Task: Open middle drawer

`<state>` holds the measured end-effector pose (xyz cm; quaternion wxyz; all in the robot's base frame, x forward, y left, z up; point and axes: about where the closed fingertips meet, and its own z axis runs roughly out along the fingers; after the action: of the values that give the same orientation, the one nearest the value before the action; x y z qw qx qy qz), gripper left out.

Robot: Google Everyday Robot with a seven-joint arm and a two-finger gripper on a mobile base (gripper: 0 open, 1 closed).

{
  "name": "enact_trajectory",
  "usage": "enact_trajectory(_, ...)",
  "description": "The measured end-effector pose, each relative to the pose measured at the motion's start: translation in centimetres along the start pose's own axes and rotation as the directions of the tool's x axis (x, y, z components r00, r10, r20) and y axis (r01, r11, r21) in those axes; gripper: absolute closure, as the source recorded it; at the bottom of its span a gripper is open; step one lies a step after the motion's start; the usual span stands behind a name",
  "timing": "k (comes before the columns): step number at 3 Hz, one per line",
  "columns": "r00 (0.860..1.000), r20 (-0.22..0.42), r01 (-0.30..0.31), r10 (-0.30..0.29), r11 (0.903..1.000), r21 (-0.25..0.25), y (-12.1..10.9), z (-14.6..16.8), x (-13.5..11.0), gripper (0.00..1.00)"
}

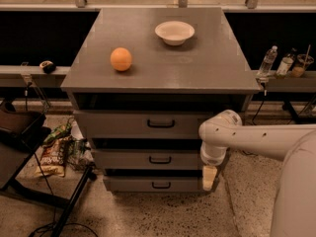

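Observation:
The grey metal cabinet [232, 78] has three drawers. The middle drawer [128, 159] has a flat grey front and a small black centre pull handle [159, 160]; its front looks flush with the others. My gripper [209, 177] hangs from the white arm [256, 139] at the cabinet's right front corner. It points down, beside the right ends of the middle and bottom drawer fronts, well right of the handle. It holds nothing that I can see.
An orange ball [121, 59] and a white bowl [175, 32] sit on the cabinet top. Snack bags [54, 154] and a black stand [74, 199] lie on the floor at the left. Bottles [267, 62] stand on a ledge at the right.

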<state>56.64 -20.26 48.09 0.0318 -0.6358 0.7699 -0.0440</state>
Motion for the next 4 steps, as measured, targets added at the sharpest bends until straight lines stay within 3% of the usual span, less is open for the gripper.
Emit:
enact_trajectory(1,1.000,0.021,-0.002,0.002,1.0000,-0.006,-0.9,1.5,-0.1,0.00)
enact_trajectory(3,0.997,0.062,-0.045,0.048,0.9980,-0.044,-1.6,5.2,0.2,0.44)
enact_trajectory(4,0.996,0.065,-0.052,0.054,0.9979,-0.038,-1.7,4.8,0.5,0.68)
